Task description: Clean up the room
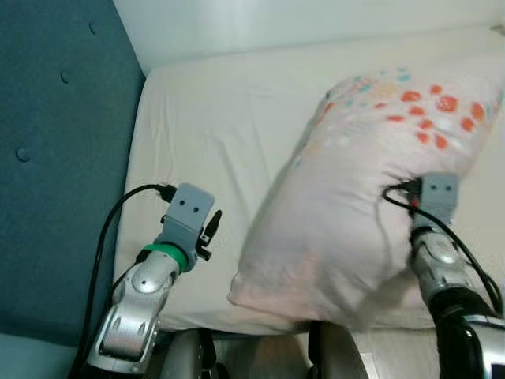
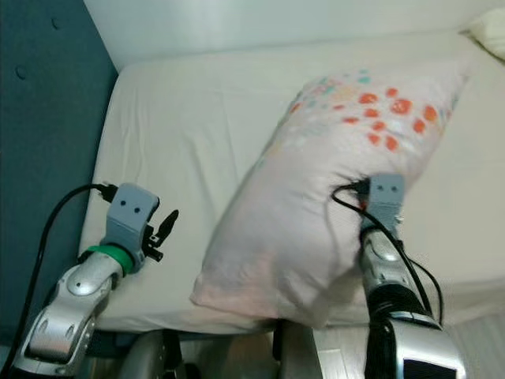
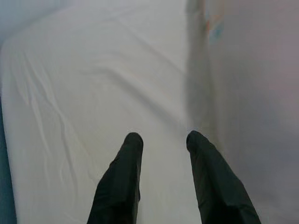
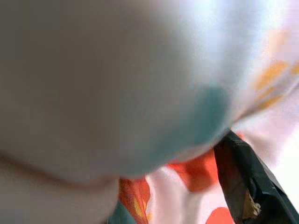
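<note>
We hold floral pillow [image 1: 355,197] with right gripper [image 4: 187,196], fingers pinched on its cloth, pillow raised above bed [image 1: 205,126]. Left gripper [image 3: 161,144] parted, empty, beside pillow. Risk: single-side pinch slips, pillow sags off bed edge.

The pillow [image 1: 371,181] hides the fingers of the right gripper [image 4: 243,186]; from the head only the wrist block shows, pressed against the fabric. In the right wrist view the pillow's cloth is a soft blur close to the lens, one black finger [image 4: 250,175] shows beside it, and whether the gripper clamps the cloth cannot be told. The pillow's near corner is smeared. Beyond the pillow, a pale object [image 2: 491,31] is cut off by the frame edge.
</note>
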### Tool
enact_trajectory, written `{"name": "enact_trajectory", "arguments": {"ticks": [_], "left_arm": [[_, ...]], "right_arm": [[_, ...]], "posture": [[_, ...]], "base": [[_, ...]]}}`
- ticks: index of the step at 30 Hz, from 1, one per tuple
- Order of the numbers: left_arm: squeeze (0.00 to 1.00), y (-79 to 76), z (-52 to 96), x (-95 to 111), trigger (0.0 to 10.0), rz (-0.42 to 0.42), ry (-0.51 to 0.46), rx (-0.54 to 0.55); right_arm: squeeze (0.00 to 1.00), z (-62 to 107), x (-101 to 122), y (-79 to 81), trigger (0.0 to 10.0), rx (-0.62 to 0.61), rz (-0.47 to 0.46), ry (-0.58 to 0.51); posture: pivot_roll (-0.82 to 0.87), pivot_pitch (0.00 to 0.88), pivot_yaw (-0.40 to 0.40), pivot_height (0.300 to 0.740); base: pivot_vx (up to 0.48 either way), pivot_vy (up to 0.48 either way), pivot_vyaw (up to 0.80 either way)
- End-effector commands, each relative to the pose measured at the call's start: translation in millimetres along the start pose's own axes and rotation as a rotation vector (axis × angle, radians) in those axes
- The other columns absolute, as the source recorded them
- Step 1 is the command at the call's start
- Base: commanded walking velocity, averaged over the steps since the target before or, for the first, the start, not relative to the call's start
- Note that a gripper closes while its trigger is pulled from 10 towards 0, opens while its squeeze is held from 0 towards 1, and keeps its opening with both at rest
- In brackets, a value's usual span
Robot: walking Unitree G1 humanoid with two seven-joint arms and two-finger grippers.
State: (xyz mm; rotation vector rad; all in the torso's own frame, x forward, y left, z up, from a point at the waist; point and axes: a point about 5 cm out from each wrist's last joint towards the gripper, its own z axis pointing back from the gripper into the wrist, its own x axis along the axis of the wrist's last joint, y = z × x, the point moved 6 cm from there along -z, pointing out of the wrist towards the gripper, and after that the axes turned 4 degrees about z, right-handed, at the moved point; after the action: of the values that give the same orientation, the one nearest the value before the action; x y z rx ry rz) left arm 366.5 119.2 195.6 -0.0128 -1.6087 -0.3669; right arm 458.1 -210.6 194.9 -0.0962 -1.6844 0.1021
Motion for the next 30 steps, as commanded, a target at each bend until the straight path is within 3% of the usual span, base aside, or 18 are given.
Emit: {"name": "enact_trajectory", "arguments": {"ticks": [1,3,5,8,10,11,12,13,14,16,17,20,24,25,27,30], "left_arm": [[0.0,2.0,1.3,3.7,10.0,0.012,-0.008,-0.006],[0.0,6.8,-0.7,15.0,10.0,0.013,-0.042,-0.01],[0.0,12.7,-1.6,24.5,10.0,0.009,-0.069,-0.013],[0.0,15.1,-1.7,27.6,10.0,0.005,-0.077,-0.015],[0.0,27.2,-2.4,46.6,10.0,0.005,-0.129,-0.029],[0.0,27.2,-2.4,46.6,10.0,0.005,-0.129,-0.029],[0.0,35.4,-2.6,59.2,10.0,0.004,-0.164,-0.031],[0.0,41.9,-2.7,69.3,10.0,0.005,-0.192,-0.03],[0.0,41.9,-2.7,69.3,10.0,0.005,-0.192,-0.03],[0.0,68.4,-2.7,99.4,10.0,-0.019,-0.272,0.018],[0.0,68.4,-2.7,99.4,10.0,-0.019,-0.272,0.018],[0.0,92.7,1.4,121.2,10.0,-0.054,-0.319,0.055],[0.0,100.5,3.1,122.5,10.0,-0.078,-0.323,0.073],[0.0,110.7,1.9,131.2,10.0,-0.062,-0.362,0.143],[0.0,121.6,1.0,140.5,10.0,-0.042,-0.4,0.22],[0.0,128.3,0.7,150.6,10.0,-0.024,-0.438,0.261]], "right_arm": [[0.0,-5.7,21.4,69.9,10.0,0.25,0.034,-0.082],[0.0,2.4,40.0,130.3,10.0,0.483,0.077,-0.167],[0.0,20.3,49.3,176.3,10.0,0.694,0.107,-0.236],[0.0,28.7,51.4,190.4,10.0,0.769,0.111,-0.259],[0.0,63.0,47.9,219.5,10.0,1.016,0.151,-0.303],[0.0,63.0,47.9,219.5,10.0,1.016,0.151,-0.303],[0.0,81.8,44.9,227.1,10.0,1.132,0.169,-0.312],[0.0,100.8,41.3,230.4,10.0,1.239,0.184,-0.312],[0.0,100.8,41.3,230.4,10.0,1.239,0.184,-0.312],[0.0,130.8,32.9,223.5,10.0,1.375,0.192,-0.277],[0.0,130.8,32.9,223.5,10.0,1.375,0.192,-0.277],[0.0,155.4,15.6,207.7,10.0,1.472,0.187,-0.204],[0.0,157.2,8.3,195.9,10.0,1.433,0.199,-0.189],[0.0,145.1,23.2,185.9,10.0,1.347,0.164,-0.212],[0.0,138.5,34.7,179.9,10.0,1.305,0.166,-0.236],[0.0,124.9,50.9,172.6,10.0,1.212,0.178,-0.289]], "posture": [[0.01,0.231,0.171,0.617],[0.0,0.223,0.167,0.617],[0.0,0.22,0.165,0.617],[0.0,0.22,0.165,0.617],[-0.02,0.217,0.161,0.617],[-0.02,0.217,0.161,0.617],[-0.02,0.217,0.161,0.617],[-0.03,0.215,0.157,0.617],[-0.03,0.215,0.157,0.617],[-0.05,0.211,0.153,0.617],[-0.05,0.211,0.153,0.617],[-0.05,0.206,0.153,0.617],[-0.06,0.199,0.155,0.617],[-0.07,0.188,0.16,0.617],[-0.07,0.185,0.162,0.617],[-0.08,0.181,0.161,0.617]], "base": [[0.0,0.0,0.0],[0.0,0.0,0.0],[0.0,0.0,0.0],[0.0,0.0,0.0],[0.0,0.0,0.0],[0.0,0.0,0.0],[0.0,0.0,0.0],[0.0,0.0,0.0],[0.0,0.0,0.0],[0.0,0.0,0.0],[0.0,0.0,0.0],[0.0,0.0,0.0],[0.0,0.0,0.0],[0.0,0.0,0.0],[0.0,0.0,0.0],[0.0,0.0,0.0]]}}
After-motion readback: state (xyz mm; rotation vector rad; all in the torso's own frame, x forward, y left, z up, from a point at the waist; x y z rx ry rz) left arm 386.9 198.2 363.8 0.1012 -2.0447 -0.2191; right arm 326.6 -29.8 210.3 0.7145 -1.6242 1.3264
